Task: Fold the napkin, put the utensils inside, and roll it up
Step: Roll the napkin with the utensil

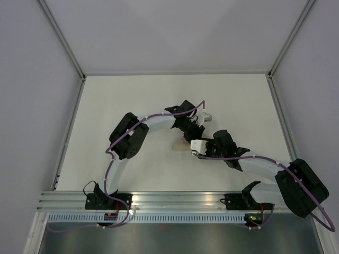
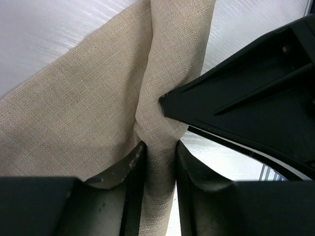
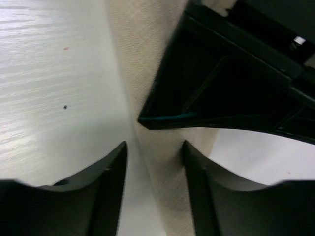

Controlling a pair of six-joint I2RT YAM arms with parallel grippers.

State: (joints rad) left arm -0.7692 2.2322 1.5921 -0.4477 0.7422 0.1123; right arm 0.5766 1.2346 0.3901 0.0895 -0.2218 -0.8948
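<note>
The tan napkin (image 2: 88,113) is gathered into a narrow roll or fold. In the top view only a small tan patch of the napkin (image 1: 179,146) shows under the two grippers at the table's middle. My left gripper (image 2: 160,147) is shut on the rolled part; it sits at centre in the top view (image 1: 195,127). My right gripper (image 3: 155,147) is open and straddles the napkin (image 3: 142,59), with a gap on the left side; it meets the left one in the top view (image 1: 198,144). No utensils show; they are hidden or out of view.
The white table (image 1: 132,106) is walled by grey panels on the left, back and right. An aluminium rail (image 1: 175,200) with the arm bases runs along the near edge. Each gripper's dark body crowds the other's wrist view, such as the right gripper's (image 2: 246,93).
</note>
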